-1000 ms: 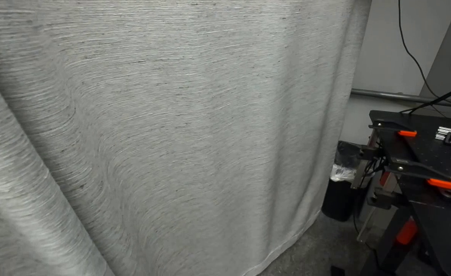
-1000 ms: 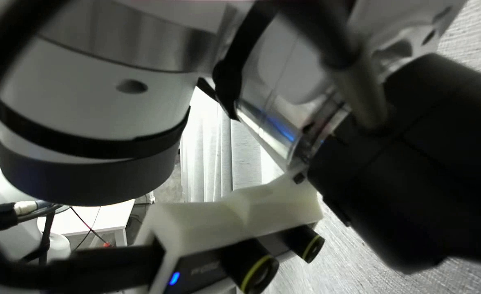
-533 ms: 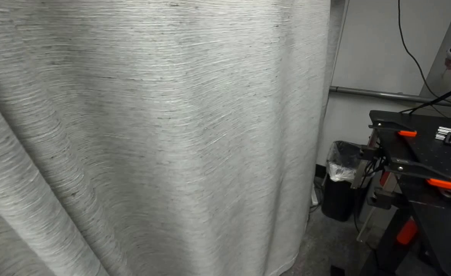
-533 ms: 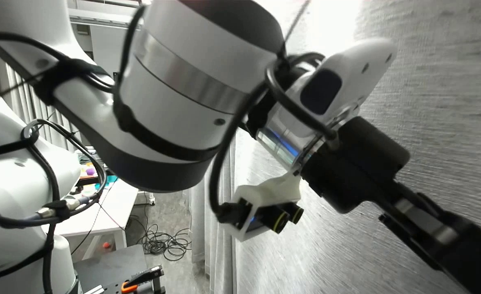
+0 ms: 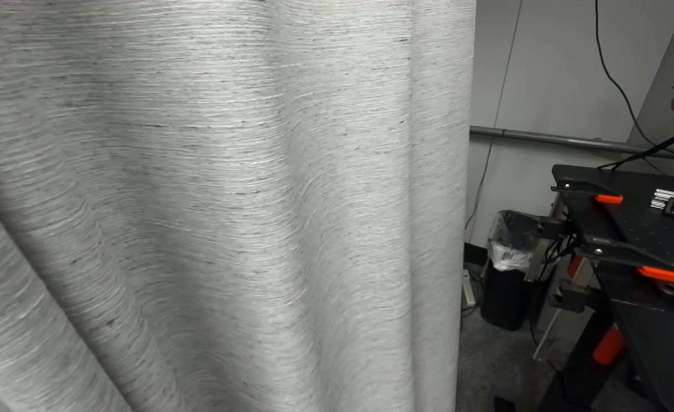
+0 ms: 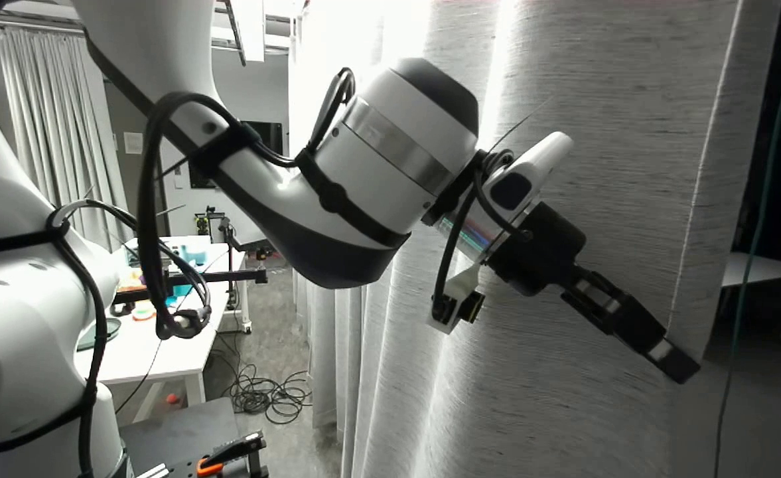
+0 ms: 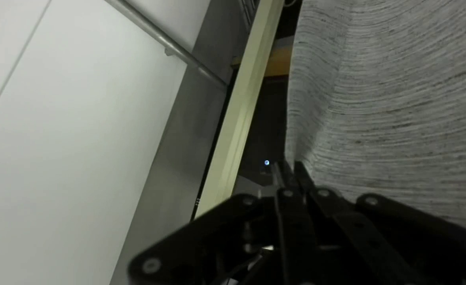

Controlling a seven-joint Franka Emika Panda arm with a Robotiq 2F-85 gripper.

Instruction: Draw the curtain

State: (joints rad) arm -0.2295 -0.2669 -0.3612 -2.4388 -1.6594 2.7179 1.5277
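Observation:
The grey-white streaked curtain [image 5: 245, 200] hangs in deep folds across most of an exterior view, its near side edge falling left of the bin. In the wrist view the curtain [image 7: 395, 99] fills the right side, and its edge narrows to a pinch between the fingertips of my gripper [image 7: 292, 168], which is shut on it. An exterior view has the arm reaching across the front of the curtain [image 6: 596, 199], with the gripper [image 6: 679, 364] pointing down and right close to the curtain's side edge. Which bit of cloth is pinched cannot be made out there.
A black table [image 5: 651, 326] with orange-tipped clamps stands right of the curtain, a black bin [image 5: 505, 297] beside it. Along the wall runs a grey pipe [image 5: 548, 139]. Loose cables [image 6: 271, 395] lie on the floor near a white table [image 6: 164, 345]. A pale frame [image 7: 236, 114] edges a dark opening.
The curtain's edge has shifted left in an exterior view, baring more wall and the bin, and its folds have deepened. The arm has swung away from the camera that sees it.

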